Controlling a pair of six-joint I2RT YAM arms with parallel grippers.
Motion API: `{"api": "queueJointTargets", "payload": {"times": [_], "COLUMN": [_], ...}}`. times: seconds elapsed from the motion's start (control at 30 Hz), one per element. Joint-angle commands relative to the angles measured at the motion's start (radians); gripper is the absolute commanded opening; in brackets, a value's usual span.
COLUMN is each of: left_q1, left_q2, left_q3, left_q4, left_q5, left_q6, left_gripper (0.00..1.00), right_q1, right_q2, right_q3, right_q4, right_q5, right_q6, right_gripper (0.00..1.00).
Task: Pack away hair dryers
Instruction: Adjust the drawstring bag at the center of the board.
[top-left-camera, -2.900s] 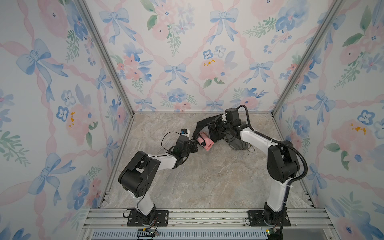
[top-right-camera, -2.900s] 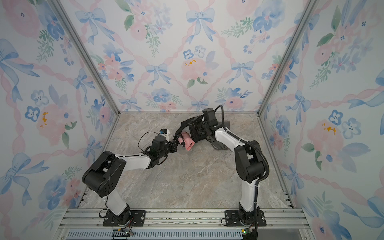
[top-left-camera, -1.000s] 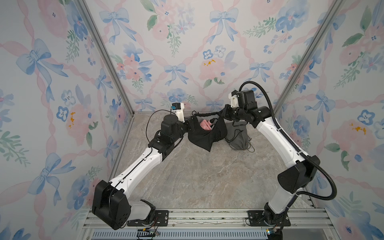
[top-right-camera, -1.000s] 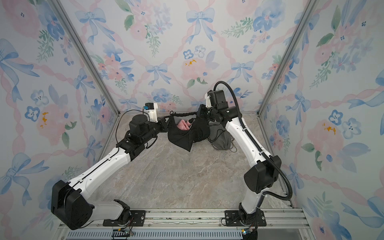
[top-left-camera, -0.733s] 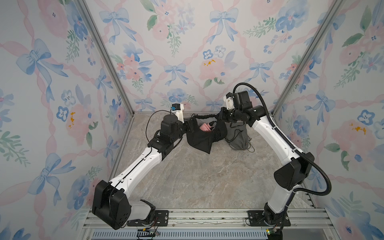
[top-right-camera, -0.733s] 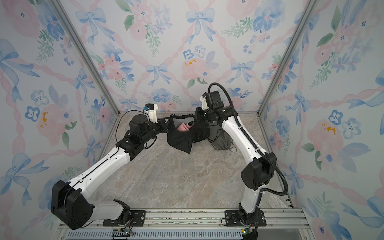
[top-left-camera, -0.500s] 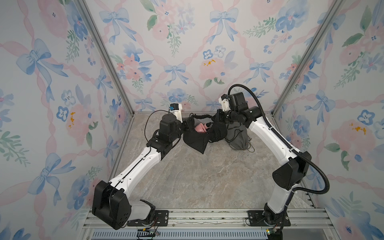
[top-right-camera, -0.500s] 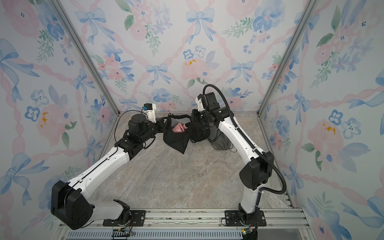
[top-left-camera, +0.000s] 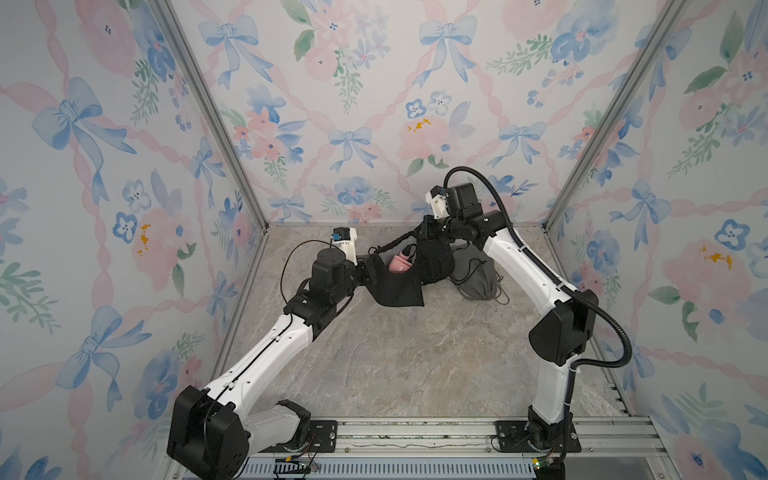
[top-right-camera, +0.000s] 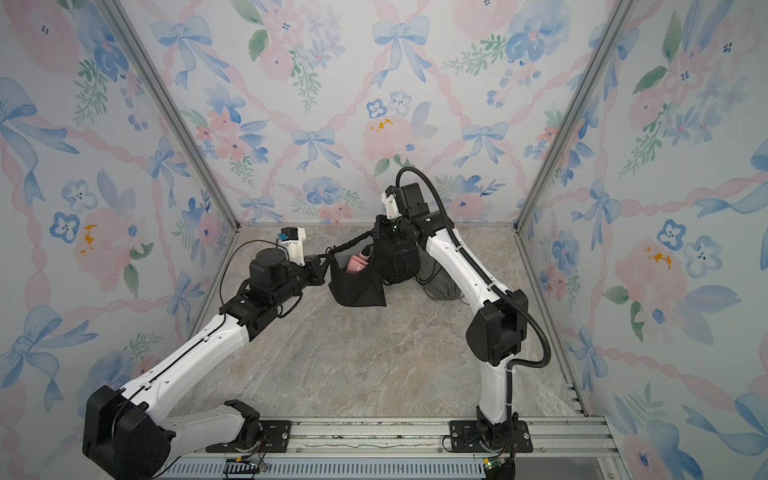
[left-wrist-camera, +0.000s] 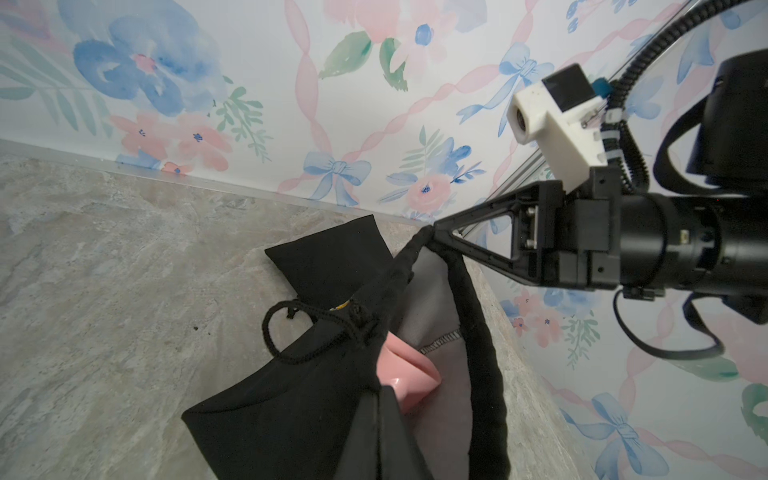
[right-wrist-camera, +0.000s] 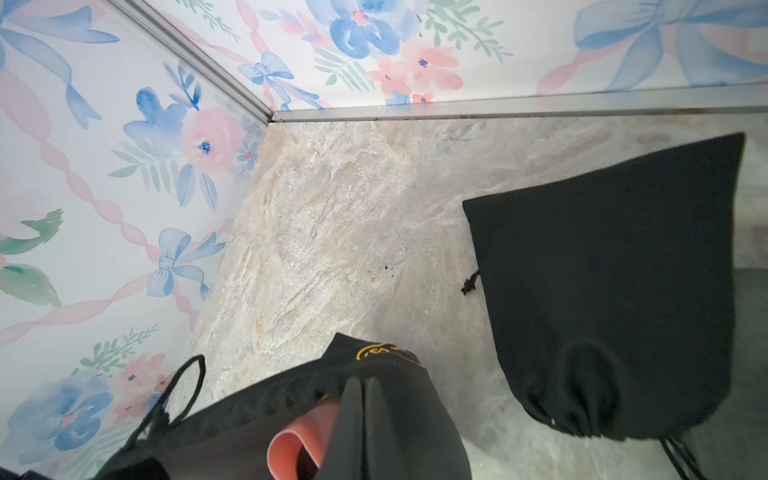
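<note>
Hanging slung between the two arms toward the far middle of the scene: a black drawstring pouch (top-left-camera: 399, 289) (top-right-camera: 357, 289) (left-wrist-camera: 291, 407), mouth upward. Pinched at its left rim by the left gripper (top-left-camera: 365, 266) (top-right-camera: 322, 266), jaws pressed together on the cloth, and at its right rim by the right gripper (top-left-camera: 430, 232) (top-right-camera: 384, 232) (left-wrist-camera: 432, 226) (right-wrist-camera: 361, 399), likewise clamped onto the fabric. Nestled inside the open mouth, between the two claws and just below their tips: the pink hair dryer (top-left-camera: 400, 263) (top-right-camera: 356, 262) (left-wrist-camera: 409, 374) (right-wrist-camera: 299, 440), only its rounded pink end showing. Just right of it, under the right arm, a second black pouch (right-wrist-camera: 602, 291) (left-wrist-camera: 332, 257), drawn closed and lying on the surface, with a grey pouch (top-left-camera: 478, 276) (top-right-camera: 436, 282) further right. Underneath, a beige marbled tabletop (top-left-camera: 415, 365) (top-right-camera: 365, 365). All around, walls (top-left-camera: 374, 104) (top-right-camera: 332, 104) papered with blue bows, pink ribbons and flowers. On the held pouch, a small gold emblem (right-wrist-camera: 378, 352), too small to read.
</note>
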Motion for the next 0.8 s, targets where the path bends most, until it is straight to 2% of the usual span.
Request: {"api": "queueJointTargets", "payload": {"times": [0.0, 0.17, 0.3, 0.4, 0.63, 0.77], "left_q1": [-0.036, -0.105, -0.134, -0.155, -0.187, -0.190], "left_q2": [-0.035, -0.046, -0.048, -0.040, -0.021, -0.031], "left_q3": [-0.024, -0.069, -0.114, -0.147, -0.211, -0.230], "left_q4": [0.043, 0.044, 0.047, 0.051, 0.096, 0.097], "left_q5": [-0.037, -0.085, -0.105, -0.112, -0.134, -0.135], "left_q6": [0.011, 0.005, -0.012, -0.031, -0.053, -0.060], "left_gripper": [0.00, 0.00, 0.00, 0.00, 0.00, 0.00], "right_q1": [0.000, 0.003, 0.016, 0.028, 0.035, 0.045], "right_q2": [0.063, 0.115, 0.093, 0.059, -0.050, -0.093], "right_q3": [0.087, 0.155, 0.104, 0.013, -0.325, -0.419], "right_q4": [0.074, 0.156, 0.270, 0.353, 0.620, 0.635], "right_q5": [-0.055, -0.119, -0.144, -0.156, -0.188, -0.173], "right_q6": [-0.038, -0.059, -0.101, -0.130, -0.109, -0.115], "right_gripper": [0.00, 0.00, 0.00, 0.00, 0.00, 0.00]}}
